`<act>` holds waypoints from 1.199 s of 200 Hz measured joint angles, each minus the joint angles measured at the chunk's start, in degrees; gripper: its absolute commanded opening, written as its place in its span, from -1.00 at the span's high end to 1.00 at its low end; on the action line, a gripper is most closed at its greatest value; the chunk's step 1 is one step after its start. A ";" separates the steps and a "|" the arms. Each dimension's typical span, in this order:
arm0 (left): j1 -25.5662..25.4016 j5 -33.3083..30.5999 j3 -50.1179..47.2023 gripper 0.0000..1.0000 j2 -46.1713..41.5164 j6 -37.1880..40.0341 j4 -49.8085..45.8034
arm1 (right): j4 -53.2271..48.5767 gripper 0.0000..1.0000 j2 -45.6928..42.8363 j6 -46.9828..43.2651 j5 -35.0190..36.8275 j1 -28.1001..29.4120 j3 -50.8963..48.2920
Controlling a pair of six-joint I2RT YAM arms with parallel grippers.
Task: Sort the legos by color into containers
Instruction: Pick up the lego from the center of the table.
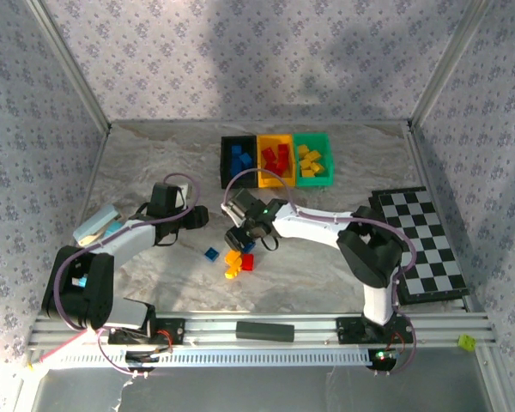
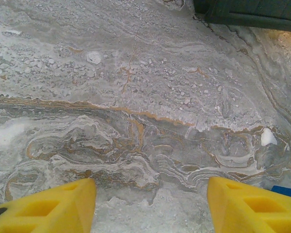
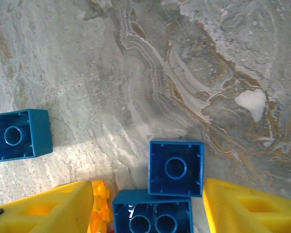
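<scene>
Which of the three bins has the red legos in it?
The middle, yellow-orange bin holds the red legos; the black bin on its left holds blue legos, the green bin on its right yellow legos.

A checkered board lies at the marbled table's right edge. A flat black bar sits by the front rail — flowered walls all around.

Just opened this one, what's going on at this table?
A color sort of bricks is under way. The black bin holds blue ones, the yellow-orange bin red, the green bin yellow. Loose on the table lie a lone blue brick and a small yellow-and-red cluster. The right gripper hangs open at that cluster, jaws either side of two blue bricks. The left gripper is open over bare table, holding nothing.
</scene>
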 measured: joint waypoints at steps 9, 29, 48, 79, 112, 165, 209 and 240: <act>0.00 -0.02 0.00 -0.23 0.00 0.00 0.00 | 0.00 -0.26 0.42 0.00 0.50 0.22 0.00; 0.00 -0.02 0.00 -0.23 0.00 0.00 -0.02 | -0.04 -0.24 1.88 0.00 1.55 0.20 0.07; 0.00 -0.02 0.00 -0.23 0.00 0.00 0.00 | 0.02 -0.16 3.41 0.04 1.53 0.02 0.72; 0.00 0.00 0.00 -0.23 0.02 0.00 0.00 | 0.00 0.21 4.26 -0.31 2.03 0.04 1.60; 0.00 0.00 0.00 -0.23 0.02 0.00 -0.02 | 0.00 0.36 4.81 -0.24 2.05 -0.02 2.40; 0.00 0.00 0.00 -0.23 0.02 0.00 -0.02 | -0.17 0.37 5.07 -0.24 2.05 -1.55 4.28; 0.00 0.00 0.00 -0.23 0.02 0.00 -0.02 | -0.66 0.36 5.07 -1.14 2.05 -4.15 8.26; 0.00 0.02 0.00 -0.23 0.02 0.00 -0.02 | -1.42 0.35 5.38 -1.77 2.56 -8.15 14.56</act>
